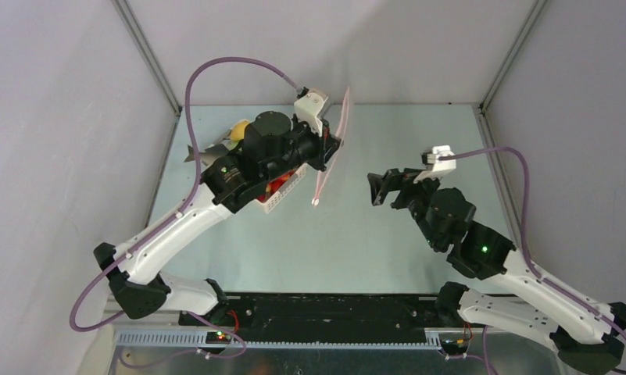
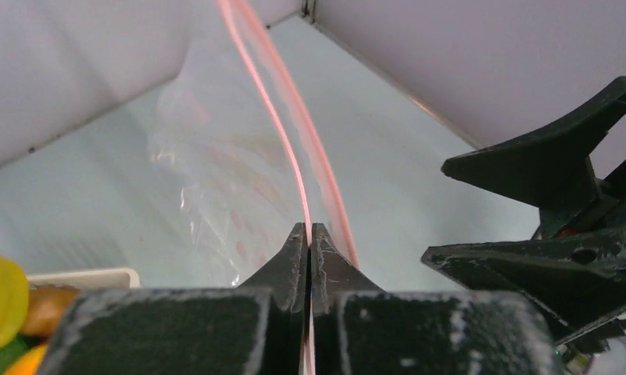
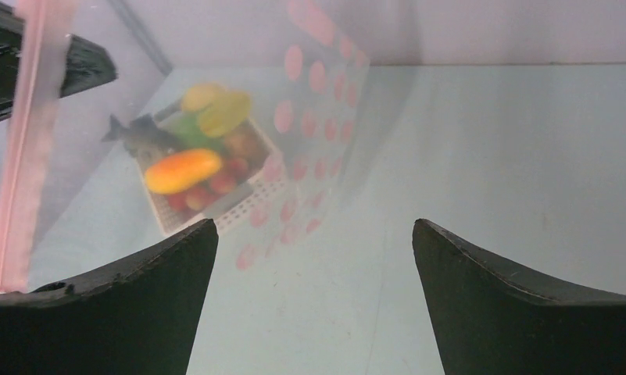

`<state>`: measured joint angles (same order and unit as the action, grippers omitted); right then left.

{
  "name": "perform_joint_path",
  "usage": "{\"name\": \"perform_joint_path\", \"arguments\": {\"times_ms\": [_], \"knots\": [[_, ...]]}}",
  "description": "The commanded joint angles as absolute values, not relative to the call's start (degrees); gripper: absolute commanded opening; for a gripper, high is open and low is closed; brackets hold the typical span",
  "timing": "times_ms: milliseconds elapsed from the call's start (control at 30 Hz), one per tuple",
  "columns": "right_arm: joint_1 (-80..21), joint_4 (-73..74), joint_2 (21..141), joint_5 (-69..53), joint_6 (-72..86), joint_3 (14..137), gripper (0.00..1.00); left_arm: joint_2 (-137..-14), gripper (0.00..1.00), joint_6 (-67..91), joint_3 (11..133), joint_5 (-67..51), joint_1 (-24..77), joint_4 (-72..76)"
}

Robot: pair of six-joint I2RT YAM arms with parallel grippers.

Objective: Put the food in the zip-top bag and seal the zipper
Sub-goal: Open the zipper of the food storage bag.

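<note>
While the left jaws are pinched tight on the pink zipper (image 3: pixel 26 141), they hold the bag (image 3: pixel 313 117) up off the tabletop (image 1: pixel 372 250), so it hangs on edge between the two arms with nothing in it yet. The right jaws stand spread wide and empty, close in front of the bag and facing it. All the food (image 3: pixel 186 170) lies in the white basket (image 3: pixel 251 205) beyond the bag, under the left arm at the far left of the tabletop. I judge the step in hand to be opening the bag's mouth. Next, the right jaws would need to take one lip of the zipper and draw it away from the other, gently enough not to tug the bag out of the left jaws
</note>
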<state>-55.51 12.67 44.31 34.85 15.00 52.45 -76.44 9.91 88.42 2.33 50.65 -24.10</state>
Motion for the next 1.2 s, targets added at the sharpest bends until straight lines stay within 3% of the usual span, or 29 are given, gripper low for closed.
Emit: {"name": "perform_joint_path", "arguments": {"times_ms": [0, 233, 533, 1167], "knots": [[-54.4, 16.1, 41.7, 41.5, 16.5, 54.4, 1.0, -77.9, 0.01, 3.9, 89.2, 4.7, 51.2, -21.2], [-50.9, 16.0, 42.0, 37.3, 20.3, 51.6, 0.99, -89.3, 0.0, 13.0, 89.3, 17.1, 51.3, -36.3], [-48.6, 6.5, 48.8, 32.5, 27.6, 51.0, 0.99, -87.5, 0.0, 18.7, 84.4, 14.6, 51.4, -31.9], [-44.2, 6.5, 55.6, 21.7, 41.7, 51.0, 0.99, -83.2, 0.0, 19.5, 78.3, 1.1, 51.4, -24.0]]}}
